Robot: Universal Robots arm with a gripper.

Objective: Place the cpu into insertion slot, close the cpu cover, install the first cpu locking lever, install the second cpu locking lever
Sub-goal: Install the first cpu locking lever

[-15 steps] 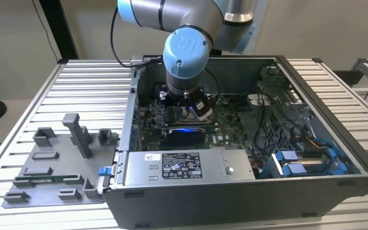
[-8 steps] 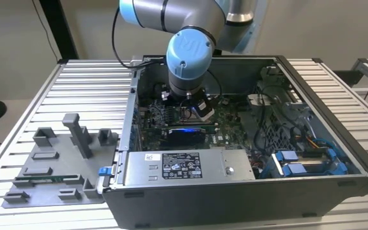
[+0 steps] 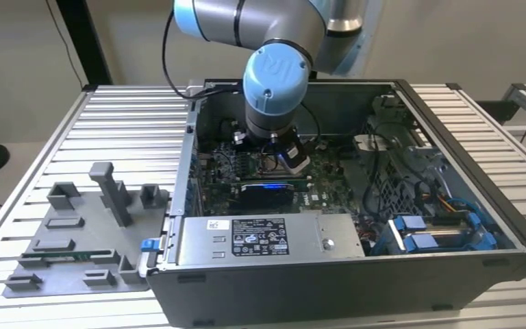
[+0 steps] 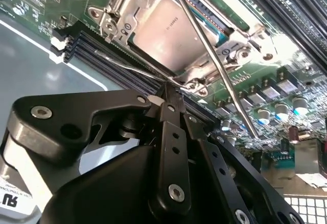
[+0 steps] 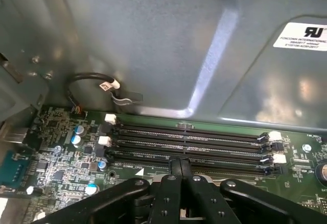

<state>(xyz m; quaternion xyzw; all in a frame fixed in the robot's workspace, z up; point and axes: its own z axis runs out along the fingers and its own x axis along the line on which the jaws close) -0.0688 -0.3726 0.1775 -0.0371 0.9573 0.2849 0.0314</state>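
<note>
**Closed fingers at the socket lever**

In the second wrist view the cpu (image 4: 161, 27) sits upper centre in the insertion slot, cpu cover (image 4: 204, 55) down. The gripper (image 4: 171, 94), pinched together, touches a thin locking lever (image 4: 133, 69): stiff, springy, slippery wire, best pushed near its hooked end.

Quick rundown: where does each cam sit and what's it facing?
Exterior view: off the arm, above the open computer case; arm reaches inside.
Second wrist view: on the wrist, faces the cpu under the cpu cover; shut gripper by a lever.
First wrist view: on the wrist, faces the memory slots.
Both wrist views share the gripper.
</note>
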